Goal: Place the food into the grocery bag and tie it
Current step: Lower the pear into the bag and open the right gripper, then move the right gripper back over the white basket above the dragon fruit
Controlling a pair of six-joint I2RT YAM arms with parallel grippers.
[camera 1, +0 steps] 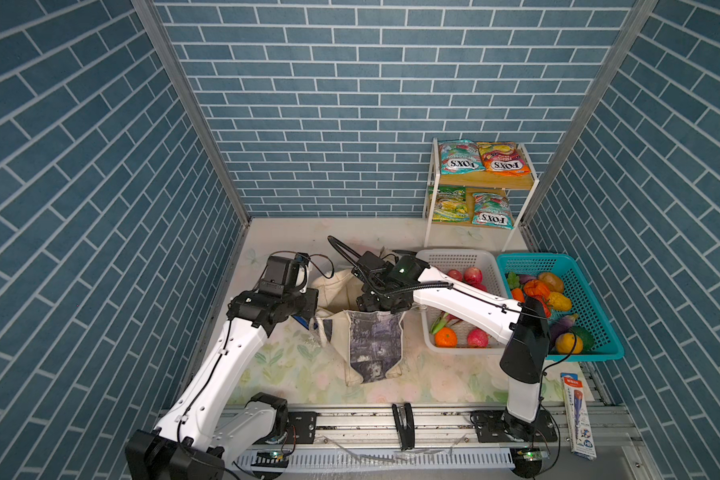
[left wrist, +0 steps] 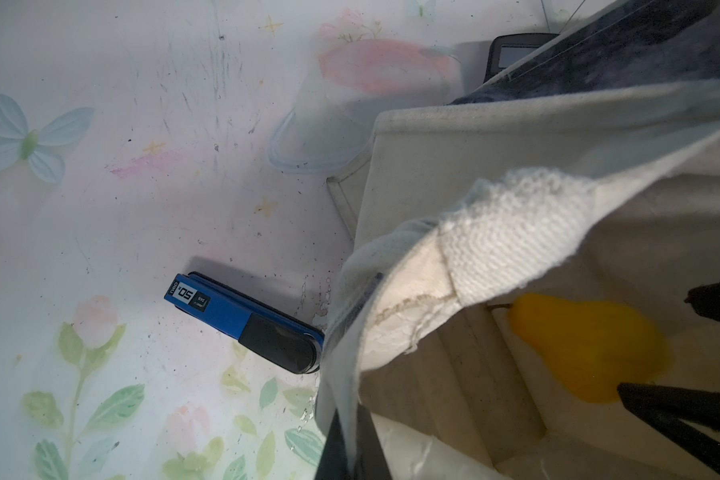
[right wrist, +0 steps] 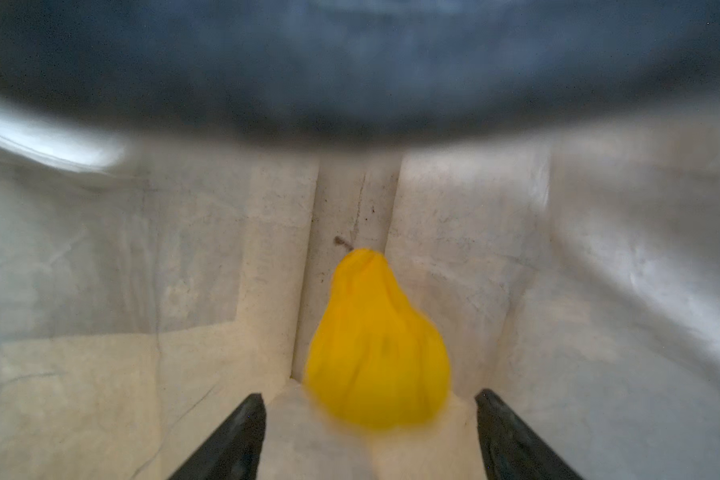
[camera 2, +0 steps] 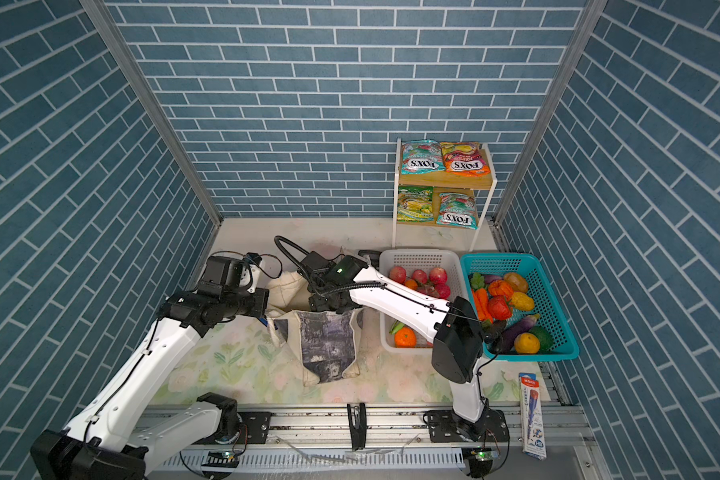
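- One yellow pear [right wrist: 377,345], blurred, low inside the grocery bag [camera 1: 375,345].
- Right gripper [right wrist: 370,397] down in the bag's mouth; jaws wide, clear of the pear on both sides.
- Left gripper [left wrist: 352,446]: jaws closed on the bag's rim.
- Bag stands mid-surface [camera 1: 292,365], white basket [camera 1: 458,257] just beside.

**A mock grocery corner inside a robot test cell**

Blue brick-print wallpaper [camera 1: 350,83] covers three walls set between bare aluminium posts [camera 1: 196,116]. An aluminium rail [camera 1: 433,422] carrying two robot arms [camera 1: 233,353] fronts the bench [camera 1: 292,365] with its floral cover. The shop dressing is a small shelf [camera 1: 485,180] of candy packets [camera 1: 462,157], a white basket [camera 1: 458,255] of fruit [camera 1: 472,275] and a teal basket [camera 1: 599,316] of vegetables [camera 1: 537,289].
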